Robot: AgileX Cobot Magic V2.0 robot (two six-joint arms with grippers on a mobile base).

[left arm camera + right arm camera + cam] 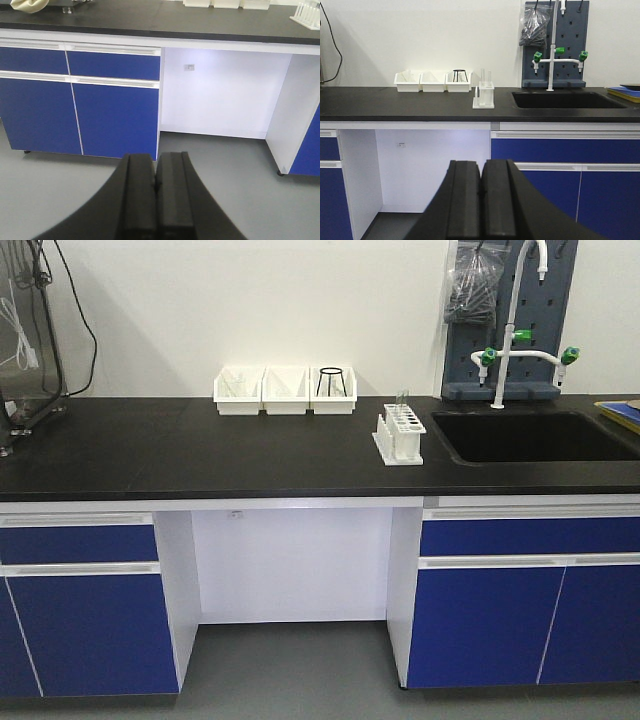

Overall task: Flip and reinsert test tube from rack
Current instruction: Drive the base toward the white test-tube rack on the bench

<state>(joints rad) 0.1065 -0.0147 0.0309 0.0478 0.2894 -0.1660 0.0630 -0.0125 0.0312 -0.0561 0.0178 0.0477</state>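
Observation:
The small white rack stands on the black counter just left of the sink, with pegs along its left side. A clear test tube stands upright in it, rising above the top plate. The right wrist view shows the same rack and test tube far off on the counter. My left gripper is shut with nothing in it, low in front of the cabinets. My right gripper is also shut and empty, above counter height. Neither gripper shows in the front view.
Three white bins sit at the back of the counter, one holding a black wire stand. A sink with a white tap lies right of the rack. Blue cabinets flank an open knee space.

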